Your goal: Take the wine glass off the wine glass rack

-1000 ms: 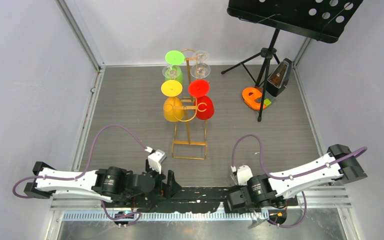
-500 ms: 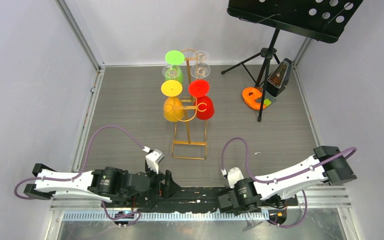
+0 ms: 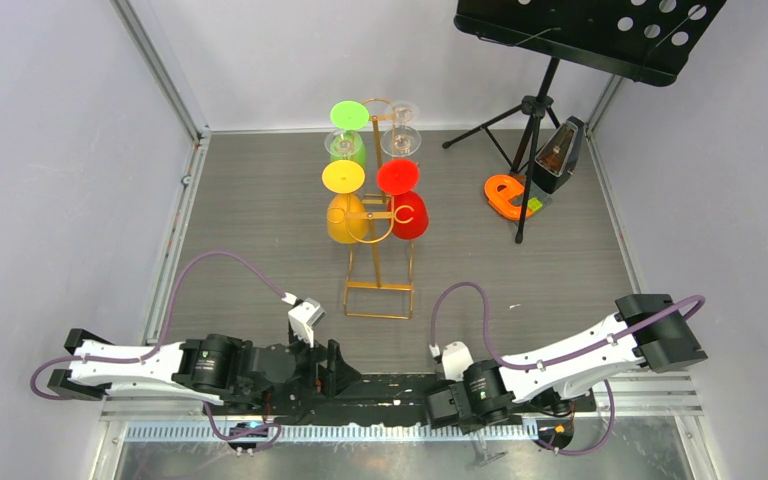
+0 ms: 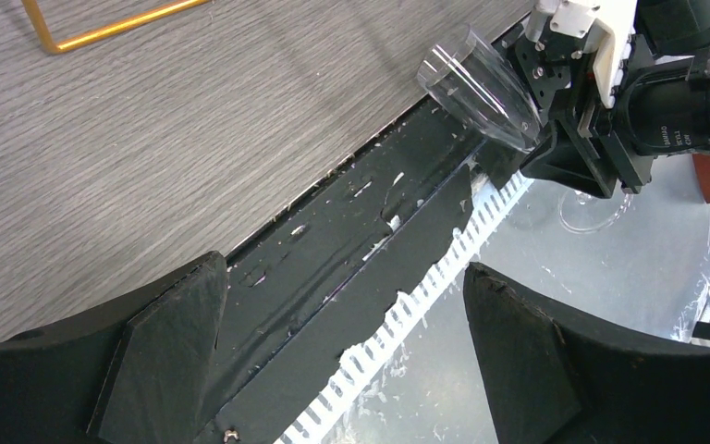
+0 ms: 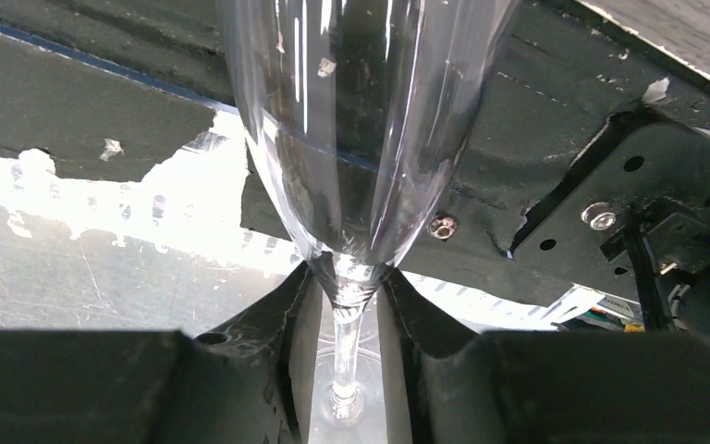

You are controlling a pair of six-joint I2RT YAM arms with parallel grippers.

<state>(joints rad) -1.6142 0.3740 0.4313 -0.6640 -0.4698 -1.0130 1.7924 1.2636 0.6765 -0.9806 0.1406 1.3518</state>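
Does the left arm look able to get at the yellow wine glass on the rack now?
Probably yes. Its jaws stand open and empty, and only bare table lies between the left arm and the yellow wine glass, which hangs on the near left side of the wine glass rack.

The space is enclosed by plain, pale lilac-grey walls (image 3: pixel 50 150), which are joined at the far corners by aluminium posts (image 3: pixel 160 70). A tabletop (image 3: pixel 260 230) of grey wood-grain is laid between them. A black music stand (image 3: pixel 560 35) on a tripod is set in the far right corner, with a small dark metronome (image 3: pixel 558 155) and an orange object (image 3: pixel 508 196) at its foot. Everything is lit softly and evenly.
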